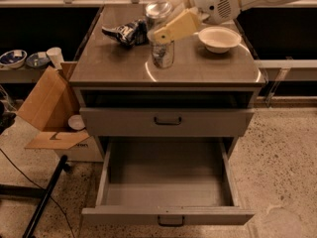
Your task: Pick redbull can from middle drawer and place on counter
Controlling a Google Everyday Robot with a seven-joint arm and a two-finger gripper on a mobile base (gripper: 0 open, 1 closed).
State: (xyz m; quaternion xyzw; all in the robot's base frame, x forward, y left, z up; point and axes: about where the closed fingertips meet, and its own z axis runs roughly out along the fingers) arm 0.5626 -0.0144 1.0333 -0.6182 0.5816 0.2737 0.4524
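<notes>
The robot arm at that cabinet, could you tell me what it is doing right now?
The gripper is closed on the can, holding it upright over the counter, between the snack bag and the white bowl. Whether the can touches the surface cannot be told. The drawer below stands pulled open.
</notes>
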